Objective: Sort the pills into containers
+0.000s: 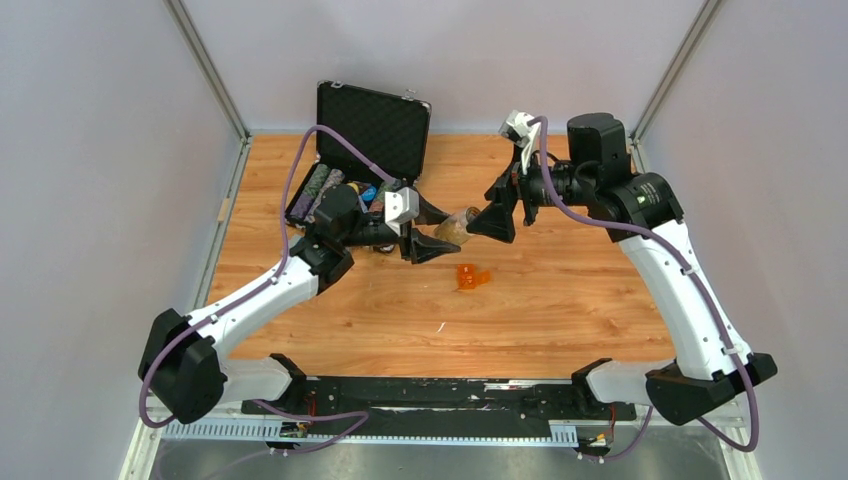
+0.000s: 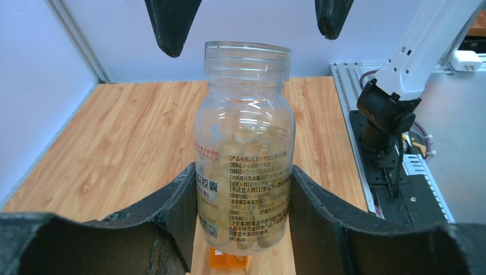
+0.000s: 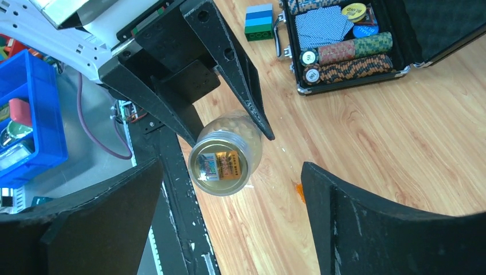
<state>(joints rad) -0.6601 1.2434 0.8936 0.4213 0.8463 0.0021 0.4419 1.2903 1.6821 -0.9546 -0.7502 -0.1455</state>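
Note:
My left gripper [image 1: 445, 232] is shut on a clear pill bottle [image 1: 458, 226] full of pale capsules and holds it sideways above the table, its mouth toward the right arm. In the left wrist view the jaws [image 2: 243, 195] clamp the bottle's labelled lower body [image 2: 245, 143]. My right gripper [image 1: 485, 212] is open, just off the bottle's mouth. In the right wrist view [image 3: 232, 166] the bottle's gold sealed top [image 3: 222, 163] lies between the spread fingers, untouched. The small orange container [image 1: 472, 277] lies on the table below the bottle; it also shows in the left wrist view [image 2: 228, 260].
An open black foam-lined case [image 1: 375, 125] with striped chip rows [image 3: 349, 54] stands at the back left. Blue and green blocks [image 3: 259, 22] lie beside it. A blue bin [image 3: 28, 114] sits off the table. The black base rail [image 1: 440, 395] runs along the near edge.

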